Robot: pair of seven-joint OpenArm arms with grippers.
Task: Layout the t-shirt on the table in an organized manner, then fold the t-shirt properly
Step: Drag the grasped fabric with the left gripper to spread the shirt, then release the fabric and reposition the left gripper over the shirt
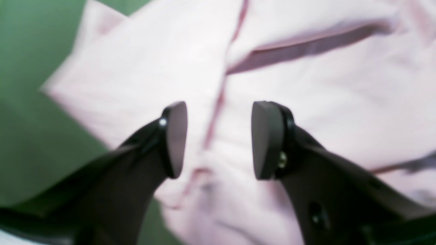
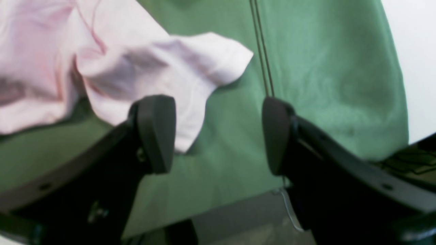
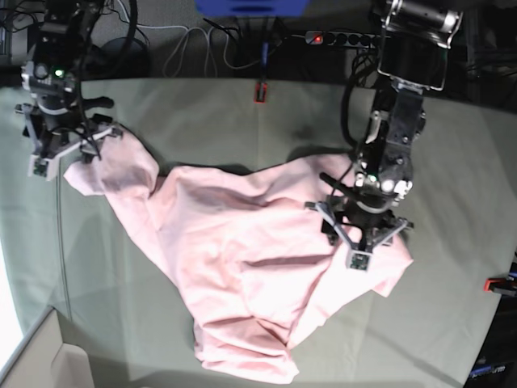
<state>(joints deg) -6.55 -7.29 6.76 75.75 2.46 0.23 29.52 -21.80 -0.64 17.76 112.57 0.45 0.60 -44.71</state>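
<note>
Base view, left side: right gripper (image 3: 60, 149) over the table's (image 3: 242, 121) far left corner, jaws spread wide, pinching nothing. Its wrist view shows the pads (image 2: 156, 132) apart over green cloth, a pink sleeve tip lying just ahead of the left pad; whether pad and fabric touch, cannot tell.

Centre: the t-shirt (image 3: 242, 259) sprawls rumpled across the table, unfolded, one sleeve reaching toward the right gripper, the bulk running between the two claws and toward the near edge.

Right side: left gripper (image 3: 361, 234) poised over the shirt's right edge, jaws parted with nothing between. Wrist view shows pink fabric with a seam directly below the gap, image blurred.

Small red clamp (image 3: 259, 91) at the far edge.
</note>
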